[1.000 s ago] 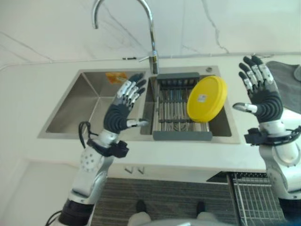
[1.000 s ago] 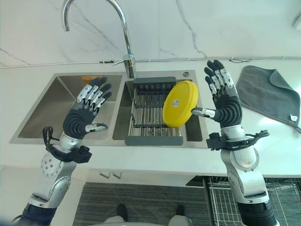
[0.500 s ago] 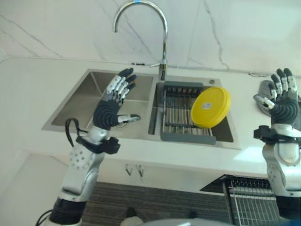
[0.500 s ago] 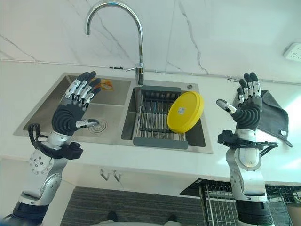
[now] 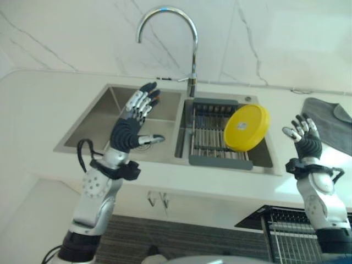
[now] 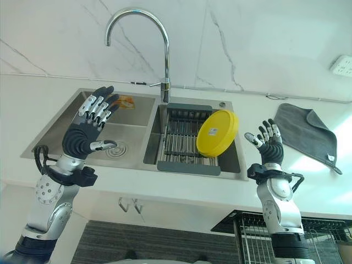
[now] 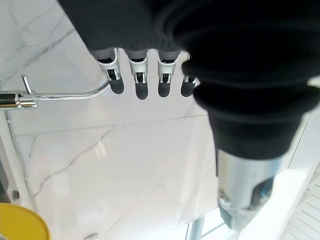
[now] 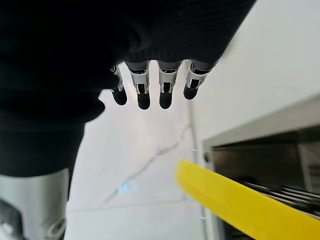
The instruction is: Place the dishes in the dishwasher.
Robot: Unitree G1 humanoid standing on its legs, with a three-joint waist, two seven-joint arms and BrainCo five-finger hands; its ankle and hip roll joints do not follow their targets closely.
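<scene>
The yellow plate [image 6: 218, 132] is seen leaned on its edge in the drying rack [image 6: 184, 140], inside the right basin of the sink [image 6: 135, 127]. The left hand [image 6: 87, 128] is raised at 9 o'clock of it, fingers spread and empty. The right hand [image 6: 267, 146] is raised at 3 o'clock, fingers also apart. The plate is judged light, stiff and smooth, so it is best pinched at its upper rim.

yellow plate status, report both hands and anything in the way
Left hand open, raised over the steel sink. Right hand open, empty. Round yellow plate tilted in the grey sink rack, untouched. Nothing blocking it.
</scene>
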